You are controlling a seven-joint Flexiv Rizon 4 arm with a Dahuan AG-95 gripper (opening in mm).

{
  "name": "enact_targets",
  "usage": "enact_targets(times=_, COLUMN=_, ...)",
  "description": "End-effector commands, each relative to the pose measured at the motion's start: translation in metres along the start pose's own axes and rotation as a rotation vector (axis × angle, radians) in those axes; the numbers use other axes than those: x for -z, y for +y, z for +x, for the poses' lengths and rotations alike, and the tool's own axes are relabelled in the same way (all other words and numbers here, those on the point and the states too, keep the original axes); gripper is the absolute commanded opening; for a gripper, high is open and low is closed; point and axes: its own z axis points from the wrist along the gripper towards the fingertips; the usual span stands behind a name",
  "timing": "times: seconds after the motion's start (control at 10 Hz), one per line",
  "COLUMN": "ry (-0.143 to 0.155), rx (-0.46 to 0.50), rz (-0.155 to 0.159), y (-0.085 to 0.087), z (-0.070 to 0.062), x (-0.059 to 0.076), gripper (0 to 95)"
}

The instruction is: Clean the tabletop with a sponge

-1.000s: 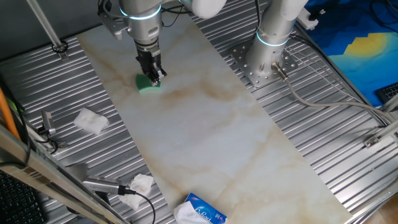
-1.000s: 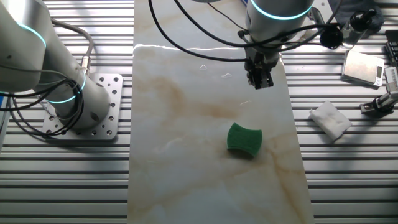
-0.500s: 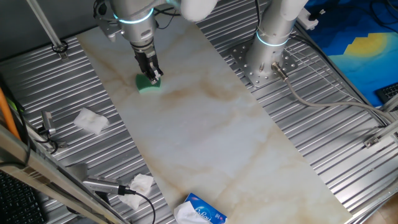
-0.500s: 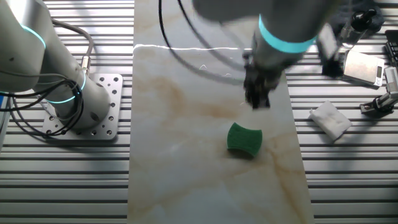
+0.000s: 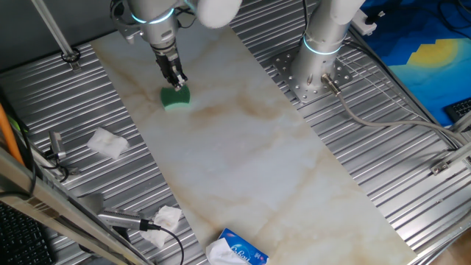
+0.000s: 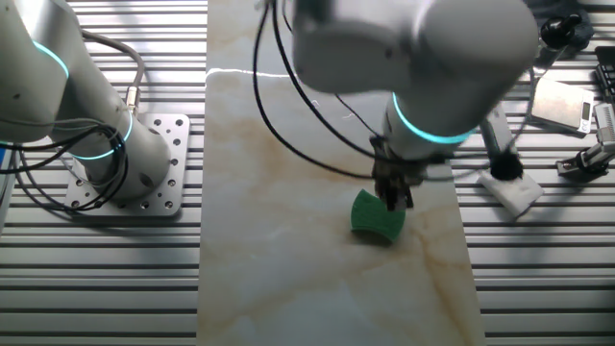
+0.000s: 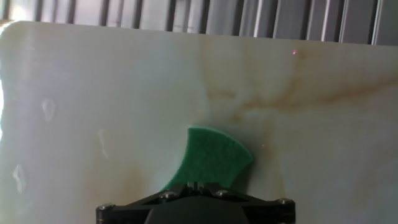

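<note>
Gripper [image 5: 177, 81] of mine is hanging directly over the sponge [image 5: 175, 97], fingers close together and gripping nothing as far as I am seeing. That sponge is lying flat on the tabletop [image 5: 243, 154] near one long edge, just beyond my fingertips.

Hand view: sponge directly ahead of the claw, on the marble slab.
Green sponge [image 7: 213, 157] sits just past the gripper [image 7: 196, 186], its near edge hidden behind the black gripper body; finger state can't be read here. Tabletop [image 7: 112, 93] fills the view to both sides and ahead, with brown veins ahead-right. Ribbed grey metal surface [image 7: 249, 15] lies beyond the slab's far edge.
</note>
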Motion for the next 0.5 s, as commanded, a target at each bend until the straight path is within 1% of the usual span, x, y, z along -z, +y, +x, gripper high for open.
enact_targets(times=0.1, ry=0.034, rx=-0.034, rz=-0.001, y=0.0000, z=-0.0016, x=0.0019, gripper=0.0)
enact_targets(times=0.4, ry=0.034, rx=-0.045, rz=-0.003, y=-0.0009, z=-0.0026, x=0.0028, gripper=0.0)
enact_targets(times=0.5, ry=0.032, rx=-0.027, rz=0.008, y=-0.0011, z=-0.0025, x=0.0029, gripper=0.0)
